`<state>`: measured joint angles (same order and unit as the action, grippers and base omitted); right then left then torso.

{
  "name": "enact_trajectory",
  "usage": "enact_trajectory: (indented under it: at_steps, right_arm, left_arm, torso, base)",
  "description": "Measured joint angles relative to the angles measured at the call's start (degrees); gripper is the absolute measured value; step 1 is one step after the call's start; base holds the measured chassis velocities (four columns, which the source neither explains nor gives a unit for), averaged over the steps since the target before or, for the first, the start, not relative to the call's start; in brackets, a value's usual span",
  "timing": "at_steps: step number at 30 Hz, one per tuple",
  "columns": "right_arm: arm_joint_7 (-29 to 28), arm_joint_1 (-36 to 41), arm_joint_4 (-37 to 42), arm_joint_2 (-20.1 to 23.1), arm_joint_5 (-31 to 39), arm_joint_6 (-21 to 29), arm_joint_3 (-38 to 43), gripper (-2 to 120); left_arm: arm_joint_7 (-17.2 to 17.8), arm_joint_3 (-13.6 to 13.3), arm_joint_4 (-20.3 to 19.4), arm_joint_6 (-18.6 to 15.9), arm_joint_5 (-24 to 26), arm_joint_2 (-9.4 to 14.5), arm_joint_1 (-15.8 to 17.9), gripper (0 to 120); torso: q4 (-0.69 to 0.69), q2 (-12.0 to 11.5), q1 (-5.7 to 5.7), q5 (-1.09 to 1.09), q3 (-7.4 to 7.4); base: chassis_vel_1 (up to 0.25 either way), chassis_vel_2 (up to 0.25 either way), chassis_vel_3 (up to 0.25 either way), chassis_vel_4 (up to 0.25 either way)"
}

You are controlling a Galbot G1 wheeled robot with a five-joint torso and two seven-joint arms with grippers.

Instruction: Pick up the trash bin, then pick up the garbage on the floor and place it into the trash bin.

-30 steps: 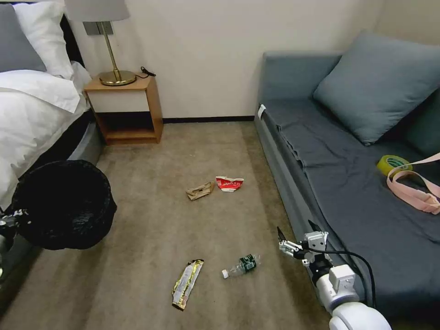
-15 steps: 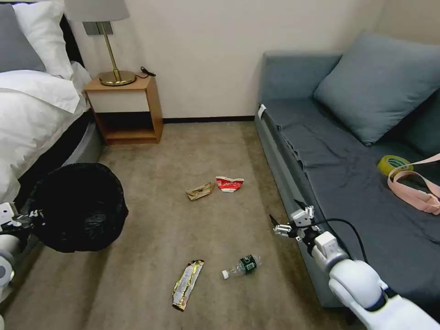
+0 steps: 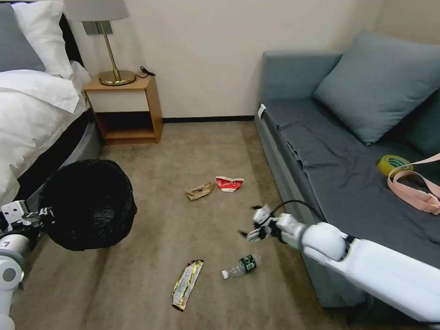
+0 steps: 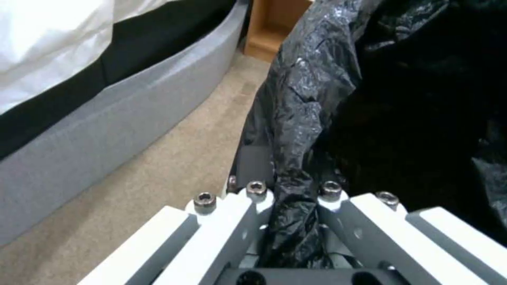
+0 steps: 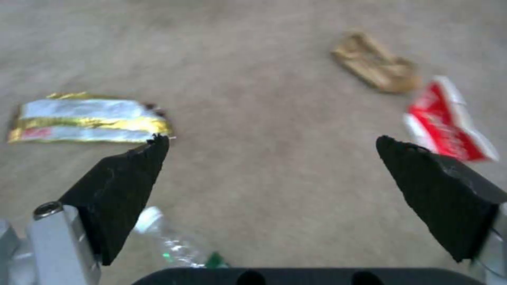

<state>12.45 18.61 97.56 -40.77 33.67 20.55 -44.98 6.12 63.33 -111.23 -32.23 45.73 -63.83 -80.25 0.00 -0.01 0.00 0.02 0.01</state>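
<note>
currently: left end effector (image 3: 27, 215) is clamped on the rim fold of the black liner of the trash bin (image 3: 89, 204), visible in the left wrist view with plastic pinched between the two fingers. bin hangs off the carpet (image 3: 156, 256) at the robot's left, beside the bed (image 3: 32, 110), mouth tipped toward the camera.

garbage all on the carpet: snack wrapper (image 3: 187, 283) and bottle (image 3: 242, 266) nearer the robot, brown paper (image 3: 200, 190) and red-and-white carton (image 3: 229, 184) farther off, just beside each other.

right end effector (image 3: 254, 227) is wide, nothing between the fingers (image 5: 126, 186). it hovers above the floor between the bottle and the carton pair, close to the sofa (image 3: 330, 151) front.

judgement, step in hand: first pick with the right arm. bottle is the closest piece; right wrist view shows its cap end under the near finger, not centred. to do it well: centre the opening over the bottle body, fingers straddling it across its short axis, descend until tips nearly brush the carpet, then close. round bottle may roll; avoid nudging it on approach.

pose: right arm reaches forward and inward from the right edge of the head view, forearm low and roughly level, wrist pitched down at the floor. left arm is bent close to the body at the lower left, wrist level.
</note>
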Motion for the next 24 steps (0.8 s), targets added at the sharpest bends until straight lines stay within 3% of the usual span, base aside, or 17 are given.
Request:
enact_trajectory:
  at_steps: [7, 10, 15, 24]
  right_arm:
    - [5.9, -12.5, -5.7, -6.0, 3.1, 2.7, -14.3, 100]
    - [11.6, -17.0, -9.1, -8.4, 5.0, 3.8, -19.7, 100]
    - [17.0, -18.5, -11.3, -8.6, 2.0, 3.7, -23.5, 100]
    - [19.7, -15.4, -18.5, -10.1, -3.9, 1.9, -24.9, 100]
  left_arm:
    - [-1.4, 1.3, 0.9, 0.9, -0.1, -0.3, -0.3, 2]
    - [-2.0, 1.9, 0.7, 1.4, 0.3, -0.8, -0.7, 2]
    - [-2.4, 3.1, -0.1, 1.6, 1.1, -0.9, -1.0, 2]
    - [-2.8, 2.8, -0.5, 1.9, 1.2, -1.2, -1.1, 2]
  torso:
    - [0.01, 0.0, 0.00, -0.02, 0.00]
    - [0.02, 0.0, 0.00, -0.04, 0.00]
    - [-0.01, 0.0, 0.00, -0.02, 0.00]
    - [-0.01, 0.0, 0.00, -0.01, -0.01]
  base:
    - [0.000, 0.000, 0.000, 0.000]
    - [0.000, 0.000, 0.000, 0.000]
    - [0.000, 0.000, 0.000, 0.000]
    - [0.000, 0.000, 0.000, 0.000]
